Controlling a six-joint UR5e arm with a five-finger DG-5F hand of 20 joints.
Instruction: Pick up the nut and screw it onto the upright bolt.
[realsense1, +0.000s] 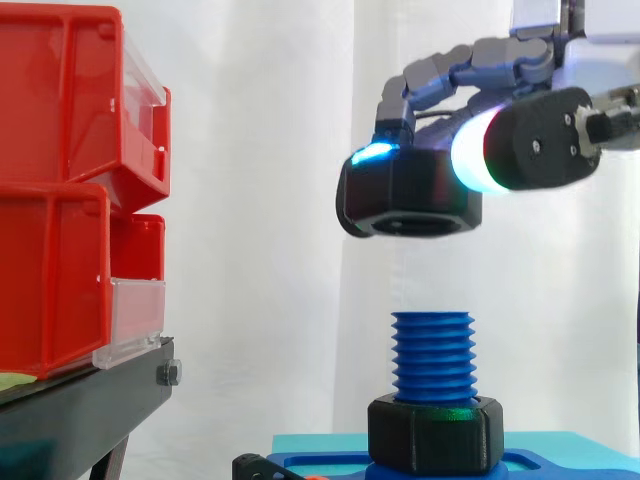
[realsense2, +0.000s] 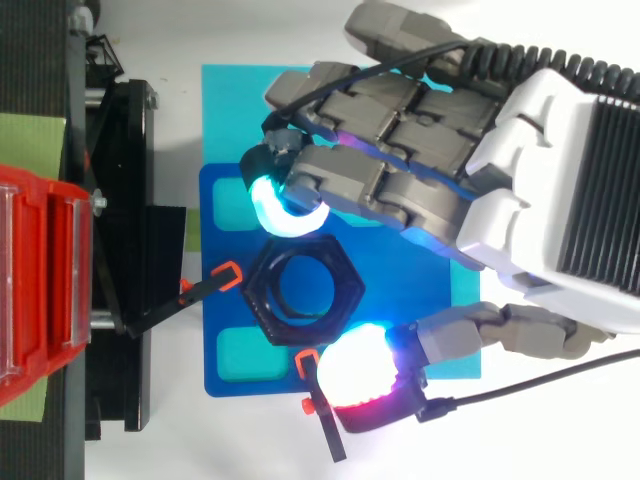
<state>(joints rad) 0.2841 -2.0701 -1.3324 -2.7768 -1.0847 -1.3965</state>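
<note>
My fingers (realsense2: 270, 200) are pinching the black nut (realsense1: 405, 190) from 2 sides. In the side view it hangs at 12 o'clock above the upright blue bolt (realsense1: 433, 355), clear of the threads. Red bins (realsense1: 70, 180) are off at 9 o'clock.

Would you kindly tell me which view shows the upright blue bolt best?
The side view: the bolt stands in profile, threads plain, apart from the black nut pinched in the hand's fingers above it. In the top view, that nut covers it; only blue shows through its hole.
</note>
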